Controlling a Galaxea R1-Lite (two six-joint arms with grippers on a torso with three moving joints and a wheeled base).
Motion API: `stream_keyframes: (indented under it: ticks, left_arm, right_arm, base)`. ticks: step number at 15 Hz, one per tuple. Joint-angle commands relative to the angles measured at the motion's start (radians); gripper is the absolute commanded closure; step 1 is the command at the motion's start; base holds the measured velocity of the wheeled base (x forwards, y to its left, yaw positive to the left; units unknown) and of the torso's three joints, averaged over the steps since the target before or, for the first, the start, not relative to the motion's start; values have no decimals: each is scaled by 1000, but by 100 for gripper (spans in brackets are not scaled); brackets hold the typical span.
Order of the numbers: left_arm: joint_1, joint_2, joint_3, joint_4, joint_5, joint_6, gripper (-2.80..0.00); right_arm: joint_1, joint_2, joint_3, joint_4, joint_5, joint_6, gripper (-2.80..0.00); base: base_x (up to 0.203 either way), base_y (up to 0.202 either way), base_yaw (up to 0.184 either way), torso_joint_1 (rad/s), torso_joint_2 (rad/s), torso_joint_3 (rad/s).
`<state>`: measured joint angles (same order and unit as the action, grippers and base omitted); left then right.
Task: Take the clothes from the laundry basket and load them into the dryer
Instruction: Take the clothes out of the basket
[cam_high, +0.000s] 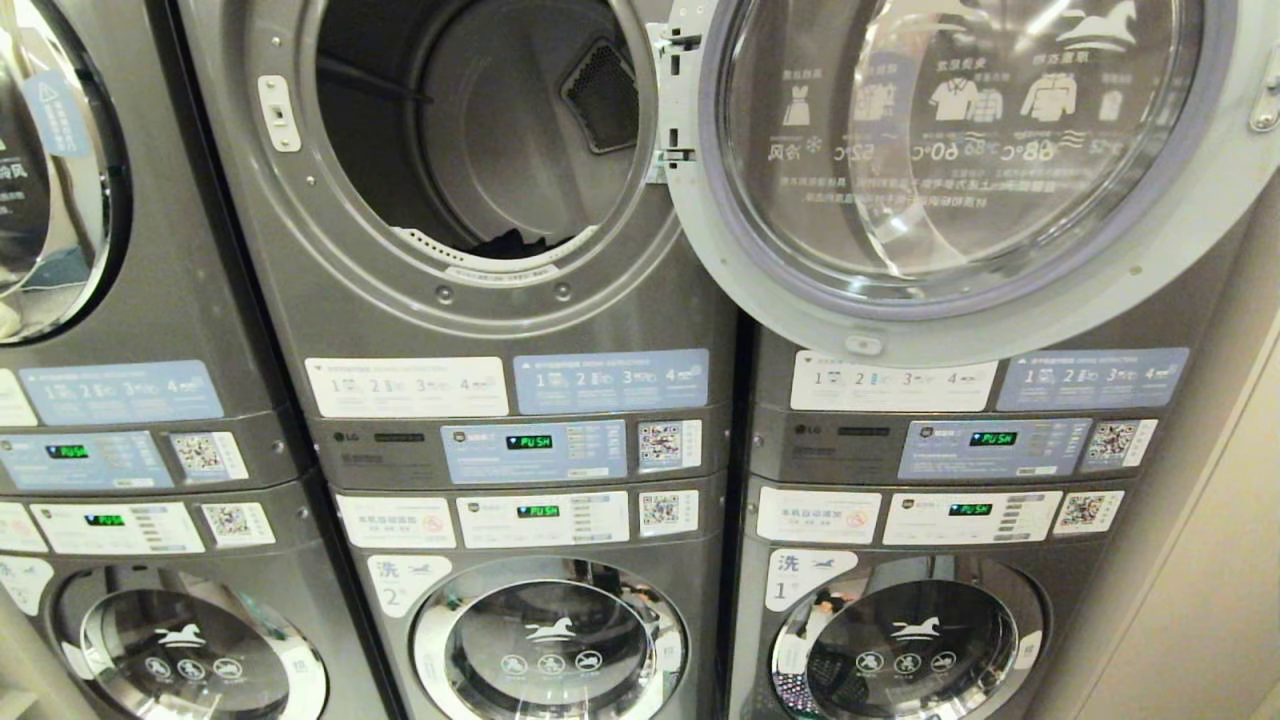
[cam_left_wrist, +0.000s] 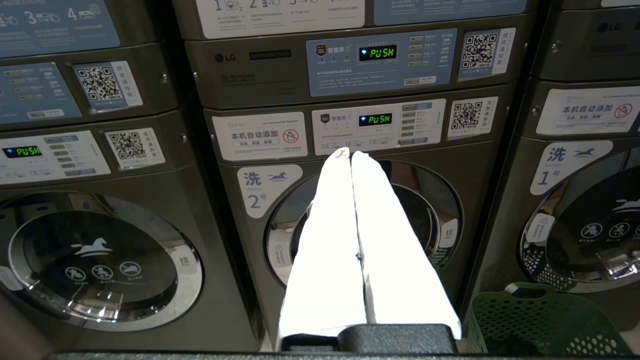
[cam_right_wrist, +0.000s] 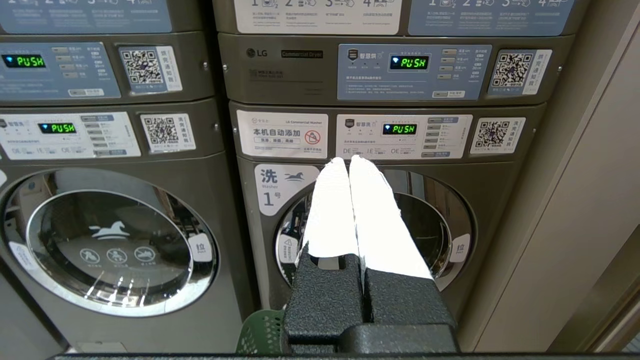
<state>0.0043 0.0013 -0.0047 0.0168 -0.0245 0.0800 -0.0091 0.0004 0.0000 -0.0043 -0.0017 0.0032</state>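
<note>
Stacked grey laundromat machines fill everything in front of us, dryers on top and washers underneath. Our dryer (cam_high: 480, 150) is the upper middle one, its round door (cam_high: 960, 160) swung wide to the right, with a scrap of dark fabric (cam_high: 510, 243) lying at the drum's front lip. Down low, the green laundry basket (cam_left_wrist: 530, 320) sits on the floor in front of the number one washer; we can't make out any clothes in it. Both arms hang low with nothing held: left gripper (cam_left_wrist: 350, 155) and right gripper (cam_right_wrist: 348, 160) each pinched tight together. Our guess at the risk: with the drum high and that door jutting out, a lifted arm could clip it, or clothes could slip off the lip.
</note>
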Motion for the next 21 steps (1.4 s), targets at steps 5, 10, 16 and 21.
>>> stream_keyframes:
  ticks: [5, 10, 16, 21]
  left_arm:
    - [0, -1, 0, 0, 6, -9, 0]
    - [0, -1, 0, 0, 6, -8, 0]
    - [0, -1, 0, 0, 5, -10, 0]
    - [0, -1, 0, 0, 6, -9, 0]
  right_arm:
    - [0, 0, 0, 0, 0, 0, 0]
    - [0, 0, -1, 0, 2, -2, 0]
    - [0, 0, -1, 0, 0, -2, 0]
    - [0, 0, 0, 0, 2, -2, 0]
  base:
    - [0, 0, 0, -59, 128, 68]
    - [0, 0, 0, -50, 117, 61]
    - [0, 0, 0, -57, 122, 68]
    - [0, 0, 0, -56, 122, 64]
